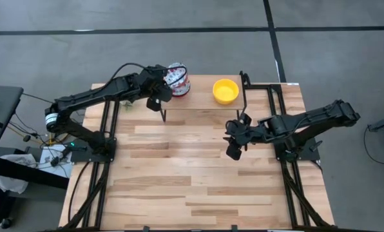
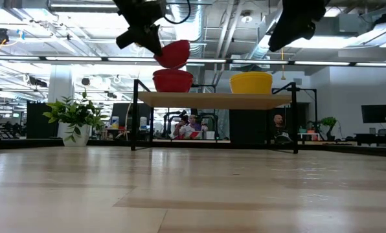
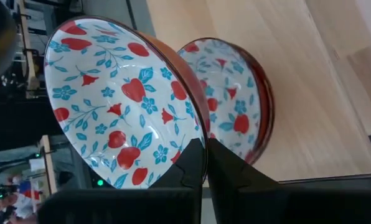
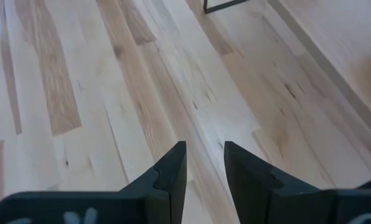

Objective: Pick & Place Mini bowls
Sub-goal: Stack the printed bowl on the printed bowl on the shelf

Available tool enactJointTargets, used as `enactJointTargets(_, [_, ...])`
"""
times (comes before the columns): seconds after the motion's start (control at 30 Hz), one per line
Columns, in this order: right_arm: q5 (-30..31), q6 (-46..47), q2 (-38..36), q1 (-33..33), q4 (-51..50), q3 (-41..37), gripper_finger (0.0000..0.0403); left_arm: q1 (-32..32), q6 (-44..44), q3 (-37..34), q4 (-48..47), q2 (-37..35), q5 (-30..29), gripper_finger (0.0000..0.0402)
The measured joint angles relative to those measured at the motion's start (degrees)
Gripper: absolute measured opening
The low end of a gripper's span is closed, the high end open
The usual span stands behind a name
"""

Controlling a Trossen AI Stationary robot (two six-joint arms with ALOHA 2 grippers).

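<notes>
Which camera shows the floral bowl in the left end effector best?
The left wrist view: the held floral bowl fills the picture, pattern clear, the left end effector clamped on its rim. The high view shows it partly hidden by the arm; the low view shows only its red underside; the right wrist view misses it.

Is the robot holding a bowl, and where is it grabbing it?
Yes. The left gripper pinches a floral bowl by its rim, tilted above the shelf. The right gripper holds nothing.
</notes>
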Motion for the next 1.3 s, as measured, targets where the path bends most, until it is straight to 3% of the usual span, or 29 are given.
enactJointTargets(1.3, [-0.66,0.01,0.00,0.00,0.42,-0.10,0.0098,1.24,-0.45,-0.13,-3.73,5.78,1.37,0.0025])
